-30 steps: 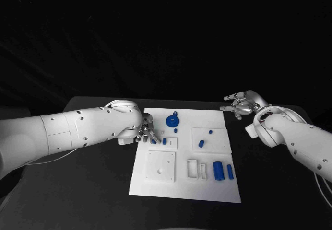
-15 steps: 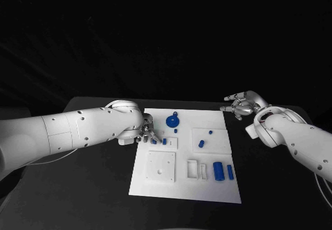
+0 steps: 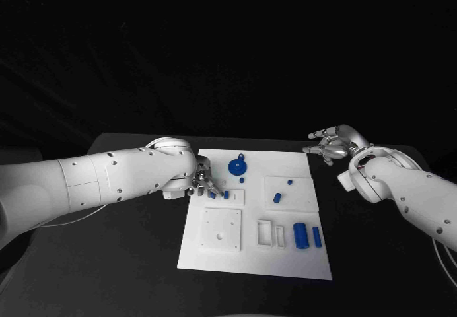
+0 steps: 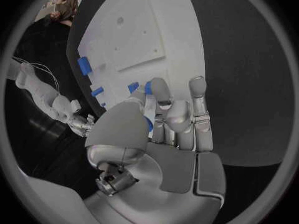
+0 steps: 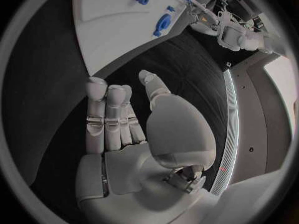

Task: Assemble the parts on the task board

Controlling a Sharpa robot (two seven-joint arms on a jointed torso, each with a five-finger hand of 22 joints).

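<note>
Barely anything moved since the earlier frames: left hand [image 3: 201, 184] same spot at the task board's [image 3: 255, 264] near-left edge, right hand [image 3: 329, 146] parked off the board's far corner, parts unshifted.

Left fingers [image 4: 161, 95] curled narrow, tips held above the board at a small blue part [image 4: 149, 125]; wrist view shows blue tucked between thumb and fingers. Looks like a pinch, but can't tell for sure whether gripped or just touched. Another small blue part [image 3: 226, 195] sits just beside the fingertips, on a raised white block.

Right fingers [image 5: 104, 109] loosely apart, holding nothing, over bare counter [image 3: 381, 251], well apart from any part.

Progress, as a judgement: early. Still loose or unseated by the look of it:
- round blue disc part [image 3: 237, 165] beyond the left fingers
- tiny blue piece [image 3: 243, 179] next to it
- blue peg [image 3: 276, 197] on the right-hand block, between the two hands
- two blue cylinders [image 3: 301, 234] near the front edge, well apart from both hands

White slots [image 3: 264, 232] beside the cylinders read as unfilled; square plate [image 3: 221, 229] with holes also bare. Most insertions left.
</note>
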